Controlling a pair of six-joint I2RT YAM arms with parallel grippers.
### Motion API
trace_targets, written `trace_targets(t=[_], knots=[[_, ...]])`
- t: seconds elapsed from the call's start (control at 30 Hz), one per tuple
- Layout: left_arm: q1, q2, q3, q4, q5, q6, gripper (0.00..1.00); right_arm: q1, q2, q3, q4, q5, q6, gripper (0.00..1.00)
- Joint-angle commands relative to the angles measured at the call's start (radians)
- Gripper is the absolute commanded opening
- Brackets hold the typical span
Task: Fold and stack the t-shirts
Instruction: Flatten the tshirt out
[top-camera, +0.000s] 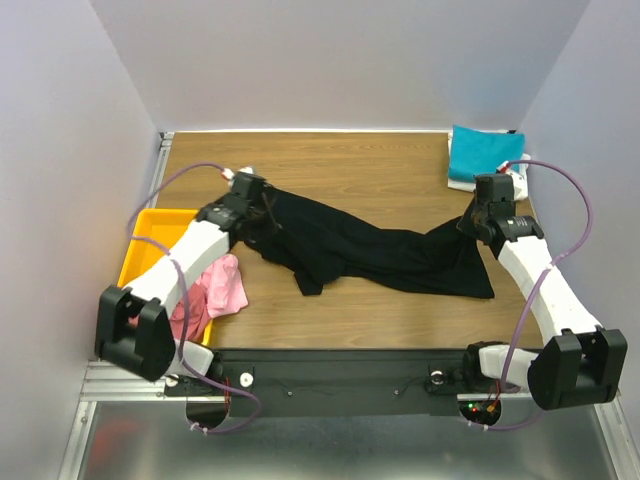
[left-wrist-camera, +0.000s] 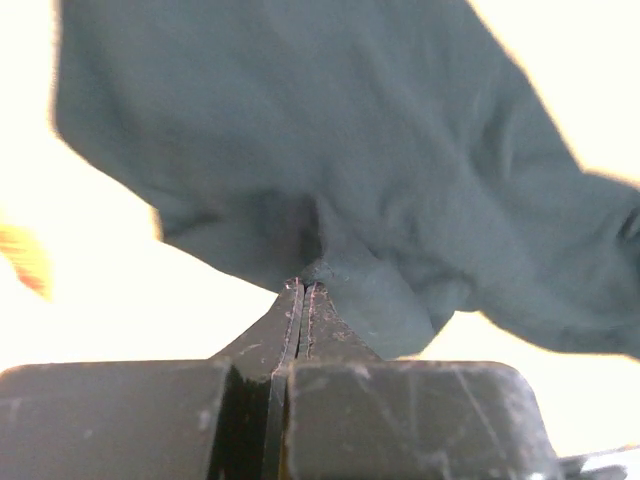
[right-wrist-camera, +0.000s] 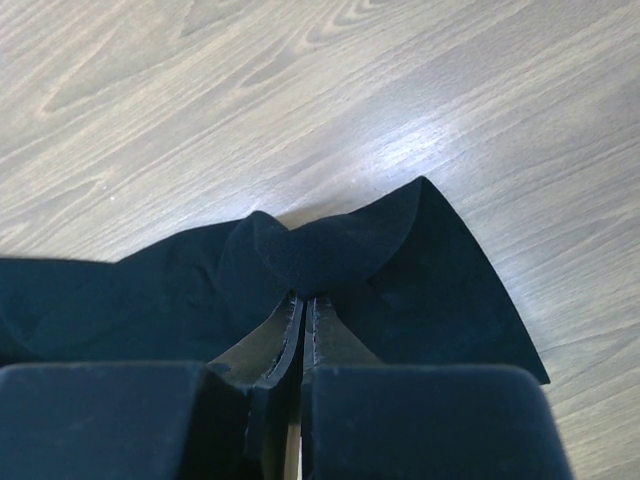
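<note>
The large black t-shirt lies stretched and bunched across the middle of the table, between the two arms. My left gripper is shut on its left end; in the left wrist view the jaws pinch a fold of the dark cloth. My right gripper is shut on its right end; in the right wrist view the jaws pinch a fold of the black cloth. A folded teal t-shirt lies on a white one at the far right corner. A pink t-shirt lies at the left.
A yellow plastic tray stands at the left edge, partly under my left arm. Dusty red cloth shows by the pink shirt near the left arm's base. Bare wooden table lies behind the black shirt.
</note>
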Motion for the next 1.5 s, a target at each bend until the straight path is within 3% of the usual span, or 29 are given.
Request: trace_targets(t=[0.0, 0.23, 0.33, 0.37, 0.47, 0.67, 1.0, 1.47], knots=[[0.137, -0.136, 0.035, -0.033, -0.016, 0.049, 0.0, -0.006, 0.016, 0.009, 0.017, -0.009, -0.03, 0.01], [0.275, -0.178, 0.006, -0.047, 0.012, 0.106, 0.0, -0.006, 0.134, 0.018, 0.018, -0.012, -0.047, 0.01], [0.28, -0.175, -0.011, -0.027, 0.035, 0.106, 0.0, -0.006, 0.133, 0.043, 0.008, -0.049, -0.083, 0.38], [0.281, -0.169, -0.013, -0.025, 0.05, 0.104, 0.0, -0.006, 0.127, 0.046, -0.011, -0.052, -0.09, 0.73], [0.281, -0.158, -0.011, -0.015, 0.067, 0.1, 0.0, -0.006, 0.084, 0.026, -0.057, -0.032, -0.085, 0.96], [0.281, -0.147, -0.017, 0.005, 0.092, 0.096, 0.0, -0.007, 0.059, -0.087, -0.103, -0.07, 0.007, 1.0], [0.284, -0.169, -0.094, 0.036, 0.101, 0.104, 0.0, -0.08, 0.197, -0.086, -0.103, -0.102, 0.015, 0.98], [0.295, -0.112, -0.06, 0.047, 0.142, 0.135, 0.0, -0.08, 0.214, -0.024, -0.086, 0.037, -0.082, 0.99]])
